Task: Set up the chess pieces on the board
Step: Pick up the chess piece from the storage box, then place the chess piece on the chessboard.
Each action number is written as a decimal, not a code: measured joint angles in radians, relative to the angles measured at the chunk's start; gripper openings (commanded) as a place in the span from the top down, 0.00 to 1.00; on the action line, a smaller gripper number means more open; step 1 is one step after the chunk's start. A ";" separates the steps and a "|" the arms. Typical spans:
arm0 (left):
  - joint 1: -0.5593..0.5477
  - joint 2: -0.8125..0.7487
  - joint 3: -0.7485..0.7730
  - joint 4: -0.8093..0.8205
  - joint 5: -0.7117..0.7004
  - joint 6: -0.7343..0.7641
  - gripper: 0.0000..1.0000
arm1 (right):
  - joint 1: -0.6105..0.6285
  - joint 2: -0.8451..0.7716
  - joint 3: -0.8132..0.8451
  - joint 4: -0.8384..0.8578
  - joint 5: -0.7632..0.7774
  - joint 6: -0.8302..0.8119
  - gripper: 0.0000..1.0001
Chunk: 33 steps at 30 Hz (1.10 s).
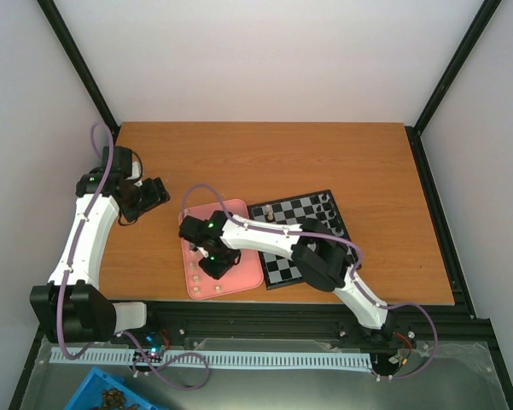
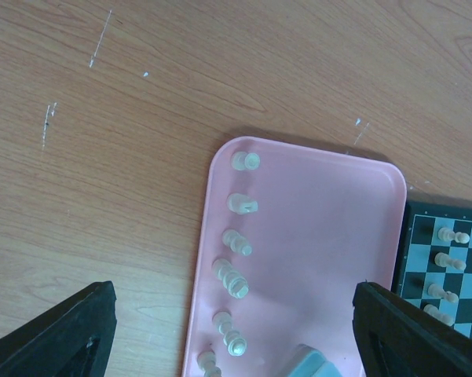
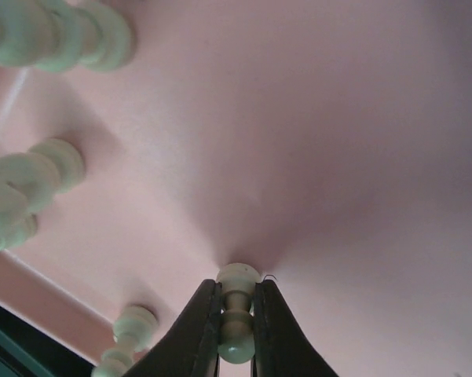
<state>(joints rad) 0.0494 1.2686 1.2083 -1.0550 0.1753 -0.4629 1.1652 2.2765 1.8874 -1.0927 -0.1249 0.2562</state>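
One cream piece is being clenched by the right gripper on the pink tray, for lifting to the board; the left gripper is hovering, spread.

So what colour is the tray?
The tray is pink, clearest in the left wrist view.

A brown wood-grain table fills the middle of a white-walled enclosure, whose back panel at 12 o'clock is softly and evenly lit. One black frame post slants away at 11 o'clock and a second post at 1 o'clock. A black rail edges the table at 6 o'clock, and a blue bin sits at 7 o'clock. Pale scratches mark the wood.
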 measured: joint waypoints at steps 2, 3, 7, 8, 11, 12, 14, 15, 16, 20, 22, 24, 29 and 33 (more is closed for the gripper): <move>0.000 -0.002 0.000 0.000 0.002 0.000 0.16 | -0.009 -0.024 -0.029 0.008 0.021 0.018 0.97; 0.000 -0.003 0.000 0.000 0.002 0.000 0.16 | -0.018 -0.050 -0.059 0.011 0.030 0.029 0.97; 0.000 -0.004 0.000 0.000 0.002 0.000 0.16 | -0.089 -0.244 -0.233 0.019 0.069 0.081 0.97; 0.000 -0.004 0.000 0.000 0.002 0.000 0.16 | -0.115 -0.303 -0.276 0.020 0.082 0.093 0.97; 0.000 -0.004 0.000 0.000 0.003 0.000 0.16 | -0.196 -0.475 -0.410 0.039 0.106 0.130 0.97; 0.000 -0.004 0.000 0.001 0.004 0.000 0.16 | -0.227 -0.525 -0.465 0.050 0.108 0.140 0.97; 0.000 -0.003 0.000 0.001 0.005 0.000 0.16 | -0.271 -0.581 -0.550 0.061 0.109 0.154 0.97; 0.000 -0.003 0.000 0.002 0.005 0.000 0.16 | -0.290 -0.597 -0.591 0.067 0.106 0.158 0.97; 0.000 -0.002 0.000 0.002 0.005 0.000 0.16 | -0.304 -0.601 -0.625 0.068 0.106 0.160 0.97; 0.000 0.003 0.000 0.003 0.005 0.000 0.16 | -0.323 -0.594 -0.704 0.079 0.097 0.161 0.97; 0.000 0.005 0.000 0.004 0.005 0.000 0.16 | -0.323 -0.591 -0.716 0.095 0.085 0.161 0.97; 0.000 0.007 0.000 0.004 0.004 0.000 0.15 | -0.323 -0.585 -0.720 0.114 0.076 0.161 0.97; 0.000 0.016 0.003 0.004 0.003 0.001 0.13 | -0.323 -0.564 -0.723 0.155 0.057 0.164 0.97; 0.000 0.024 0.006 0.005 0.001 0.004 0.13 | -0.323 -0.545 -0.730 0.179 0.054 0.171 0.97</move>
<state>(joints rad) 0.0494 1.2926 1.2148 -1.0504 0.1764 -0.4587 0.8421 1.7317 1.1576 -0.9134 -0.0708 0.4271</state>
